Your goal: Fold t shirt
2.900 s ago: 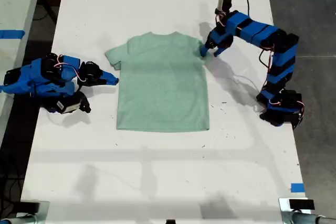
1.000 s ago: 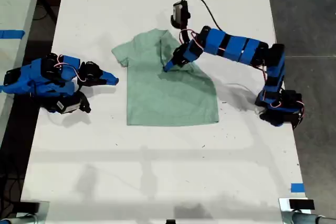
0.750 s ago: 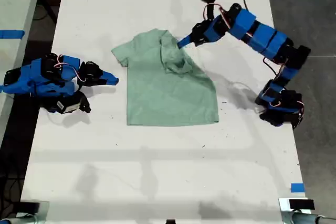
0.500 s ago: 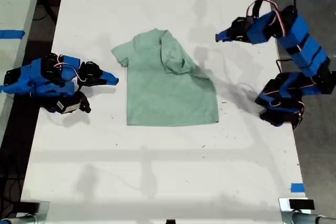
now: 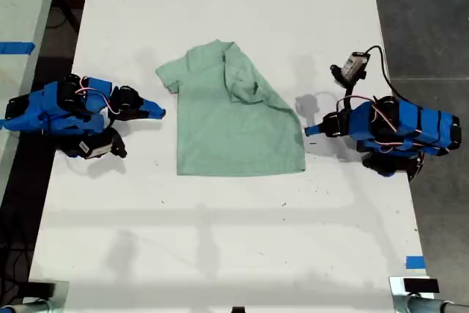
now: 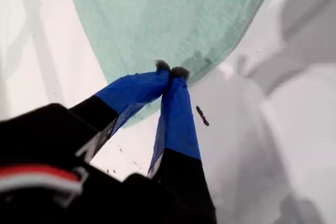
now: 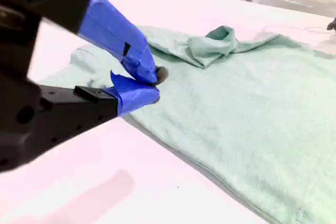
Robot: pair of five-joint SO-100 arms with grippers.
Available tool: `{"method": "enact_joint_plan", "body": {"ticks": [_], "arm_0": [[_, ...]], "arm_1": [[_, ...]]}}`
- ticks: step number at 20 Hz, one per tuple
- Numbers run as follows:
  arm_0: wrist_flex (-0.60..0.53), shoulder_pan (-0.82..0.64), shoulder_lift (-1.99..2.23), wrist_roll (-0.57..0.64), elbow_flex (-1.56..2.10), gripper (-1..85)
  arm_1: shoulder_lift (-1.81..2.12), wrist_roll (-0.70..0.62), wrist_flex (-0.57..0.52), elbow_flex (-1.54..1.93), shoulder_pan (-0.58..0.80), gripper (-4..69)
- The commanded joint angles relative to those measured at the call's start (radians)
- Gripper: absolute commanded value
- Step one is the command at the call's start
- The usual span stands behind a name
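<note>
The pale mint-green t shirt [image 5: 234, 133] lies flat on the white table [image 5: 220, 240]. Its sleeve [image 5: 245, 82] on the exterior view's right is folded in over the chest. My first gripper [image 5: 308, 131] is shut on nothing, low on the table, with its tips just beside the shirt's hem corner at the exterior view's right. The first wrist view shows its tips [image 6: 170, 69] together at the shirt's [image 6: 168, 14] edge. My second gripper [image 5: 160, 113] rests at the exterior view's left, shut and empty, short of the shirt [image 7: 252, 93]. The folded sleeve [image 7: 215, 43] bunches beyond its tips [image 7: 156, 85].
The first arm's wrist camera [image 5: 355, 67] and its cable stick up at the exterior view's right. A blue tape mark [image 5: 415, 262] sits near the table's right edge, with dark floor [image 5: 432, 20] beyond. Another table [image 5: 18, 5] with blue tape stands at the left.
The first arm carried the sleeve over the chest, let it go, swung back to the exterior view's right and came down by the hem corner. The second arm stayed still.
</note>
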Motion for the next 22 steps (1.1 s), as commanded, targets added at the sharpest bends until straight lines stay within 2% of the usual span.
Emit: {"method": "enact_joint_plan", "body": {"ticks": [1,4,8,9,12,19,21,22], "arm_0": [[-0.014,-0.003,0.008,-0.017,0.014,0.0],[0.038,-0.031,0.008,-0.12,0.014,2.0],[0.054,-0.006,0.006,-0.149,0.003,0.1],[0.058,-0.008,0.006,-0.155,-0.003,0.2],[0.058,-0.005,0.006,-0.153,-0.005,8.1],[0.061,0.015,0.006,-0.146,-0.003,3.8],[0.061,0.026,0.006,-0.152,-0.005,6.6],[0.06,0.02,0.006,-0.152,-0.003,4.3]], "arm_1": [[0.009,0.078,-0.015,0.104,0.041,0.2],[0.009,0.121,0.005,0.104,0.032,0.2],[0.009,0.149,0.015,0.104,0.031,0.2],[0.009,0.149,0.015,0.104,0.032,0.2],[0.009,0.149,0.015,0.104,0.031,0.2],[0.009,0.155,0.018,0.104,0.029,0.1],[0.009,0.156,0.018,0.104,0.029,0.1],[0.009,0.156,0.018,0.104,0.029,0.1]]}}
